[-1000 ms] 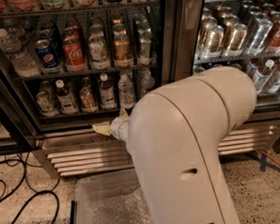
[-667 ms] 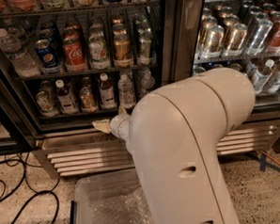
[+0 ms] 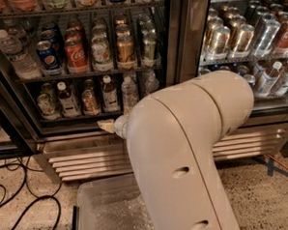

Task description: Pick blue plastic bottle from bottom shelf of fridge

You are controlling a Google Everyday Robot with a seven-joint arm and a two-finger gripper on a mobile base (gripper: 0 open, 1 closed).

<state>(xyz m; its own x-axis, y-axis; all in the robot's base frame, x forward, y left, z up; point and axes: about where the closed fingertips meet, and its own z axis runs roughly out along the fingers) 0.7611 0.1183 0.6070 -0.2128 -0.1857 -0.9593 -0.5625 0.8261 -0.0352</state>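
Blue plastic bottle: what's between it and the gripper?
Camera view: only the black wire bottom shelf's front rail; the pale gripper sits just below the slim white-capped bottle.

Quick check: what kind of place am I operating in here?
Likely a shop or office pantry: the fridge and a second cooler beside it, racks of cans and bottles. The gripper sits by the bottom shelf rail.

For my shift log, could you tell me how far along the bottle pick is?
Done: the arm is up at the fridge. In hand: the pincer sits by the front edge of the bottom shelf, just below the blue plastic bottle. Left: grasping and withdrawing the bottle.
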